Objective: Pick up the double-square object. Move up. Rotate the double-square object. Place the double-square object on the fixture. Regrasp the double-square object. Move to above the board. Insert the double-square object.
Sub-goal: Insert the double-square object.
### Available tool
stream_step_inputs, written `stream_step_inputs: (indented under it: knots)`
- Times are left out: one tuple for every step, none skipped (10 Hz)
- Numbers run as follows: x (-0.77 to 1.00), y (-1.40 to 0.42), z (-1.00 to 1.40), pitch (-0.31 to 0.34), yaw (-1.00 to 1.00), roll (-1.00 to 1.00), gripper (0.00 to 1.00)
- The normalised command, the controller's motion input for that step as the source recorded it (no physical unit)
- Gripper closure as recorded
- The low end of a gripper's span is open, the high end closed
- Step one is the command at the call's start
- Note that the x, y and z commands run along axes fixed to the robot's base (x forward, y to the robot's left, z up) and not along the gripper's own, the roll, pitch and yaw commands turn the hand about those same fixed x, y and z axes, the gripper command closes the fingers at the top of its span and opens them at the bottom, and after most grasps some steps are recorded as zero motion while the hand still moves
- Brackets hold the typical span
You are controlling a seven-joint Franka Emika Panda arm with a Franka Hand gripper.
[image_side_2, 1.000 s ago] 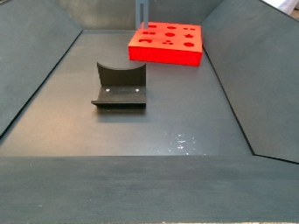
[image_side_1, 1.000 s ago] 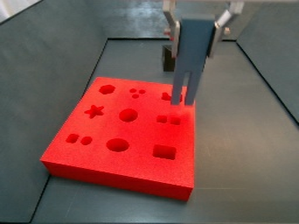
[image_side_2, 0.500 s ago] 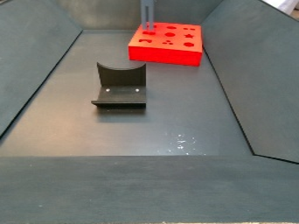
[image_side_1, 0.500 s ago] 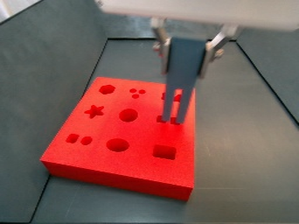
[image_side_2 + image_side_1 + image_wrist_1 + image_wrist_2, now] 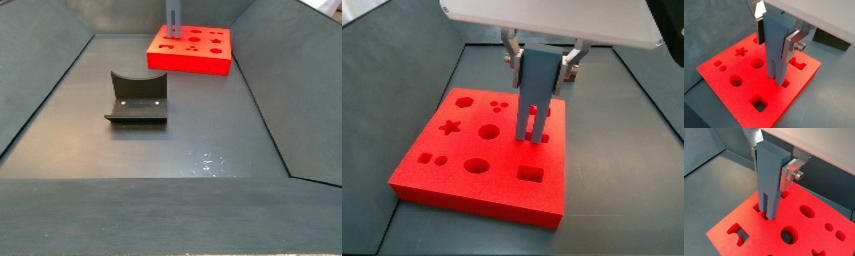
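My gripper [image 5: 543, 58] is shut on the double-square object [image 5: 537, 92], a slate-blue block held upright with its two prongs pointing down. The silver fingers [image 5: 791, 47] clamp its upper part in both wrist views [image 5: 789, 174]. The prong tips meet the red board [image 5: 449, 165] at its pair of small square holes and look just beside them [image 5: 767, 217]. The board also shows in a wrist view [image 5: 724, 75] and far back in a side view [image 5: 187, 62], with the block [image 5: 174, 14] standing on it. The dark fixture [image 5: 138, 98] stands apart, with nothing on it.
The board has star, round and square holes [image 5: 452, 127] around the block. Grey walls [image 5: 54, 90] enclose the dark floor on both sides. A dark block [image 5: 832, 39] lies just beyond the board's far edge.
The gripper has come down over the board with the block in it and shifted slightly sideways. The prong tips have dropped from above the board to the paired square holes.
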Motion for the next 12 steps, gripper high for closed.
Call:
stream_step_inputs:
  knots:
    - [0.15, 0.08, -0.24, 0.000, 0.00, -0.08, 1.00]
    - [0.20, 0.09, -0.20, 0.000, 0.00, -0.11, 1.00]
    - [0.23, 0.13, -0.24, 0.000, 0.00, -0.10, 1.00]
    - [0.22, 0.13, -0.24, 0.000, 0.00, -0.13, 1.00]
    - [0.27, 0.09, -0.26, 0.000, -0.01, -0.14, 1.00]
    - [0.18, 0.00, -0.37, 0.000, 0.00, -0.10, 1.00]
    - [0.12, 0.00, -0.46, 0.000, 0.00, -0.10, 1.00]
    - [0.14, 0.12, -0.60, 0.000, 0.00, -0.02, 1.00]
    - [0.13, 0.12, -0.69, 0.000, 0.00, 0.00, 1.00]
    - [0.05, 0.00, -0.49, -0.059, -0.07, 0.02, 1.00]
    - [0.00, 0.02, -0.12, -0.097, -0.03, 0.00, 1.00]
    - [0.00, 0.00, 0.00, 0.000, 0.00, 0.00, 1.00]
